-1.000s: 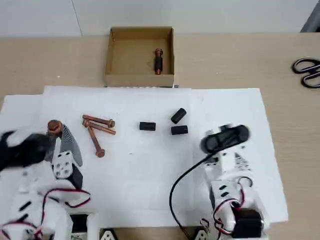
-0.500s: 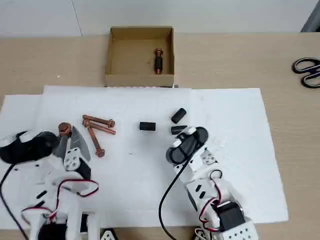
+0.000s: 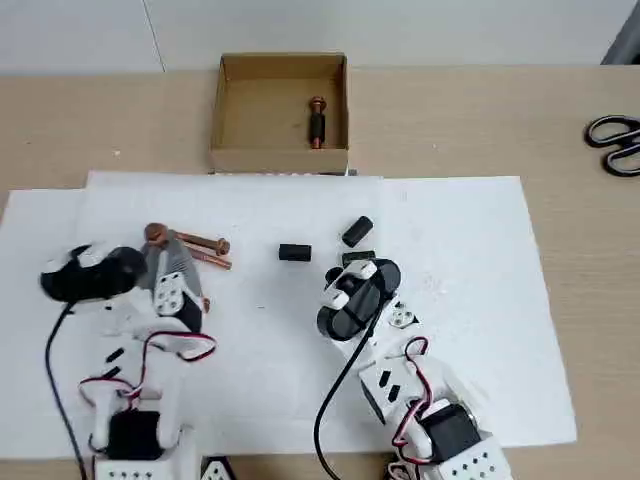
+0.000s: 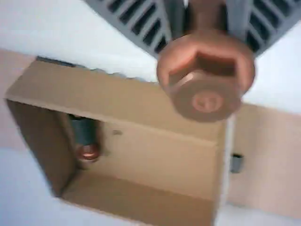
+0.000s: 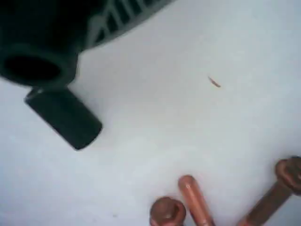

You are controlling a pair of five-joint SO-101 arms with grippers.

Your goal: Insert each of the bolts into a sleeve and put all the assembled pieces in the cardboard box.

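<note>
Left gripper [image 3: 159, 250] is clamped on a copper bolt [image 3: 155, 234], with the jaws nipping the shank just under the head and the head pointing toward the cardboard box [image 3: 228, 110]. In the left wrist view the head is a hex on a round flange with a small raised disc on its end face, in a dull copper finish. It sits over the left part of the white sheet [image 3: 460, 330].

Loose bolts [image 3: 200, 244] have the same finish. Two lie nearly side by side on the sheet, just beside that gripper.

The sleeves are short matte black tubes with an open bore:
- One sleeve [image 3: 294, 252] lies alone mid-sheet.
- A tilted sleeve [image 3: 357, 231] lies near it, toward the box.
- A third sleeve [image 3: 360, 257] is partly under the right arm's wrist.

Right gripper [image 3: 340, 274] is just left of that third sleeve, with a fourth sleeve at its fingers. The right wrist view shows a sleeve's open end right up against it — can't tell if the gripper is open or closed, or if it has hold of anything.

The box is brown and open-topped, on the wooden table [image 3: 100, 120] just past the sheet's far edge. Inside is one assembled piece [image 3: 317, 122] — a bolt through a black sleeve with copper showing at both ends, lying near the box's right wall.

Scissors [image 3: 612, 140] are at the table's right edge, well apart.
</note>
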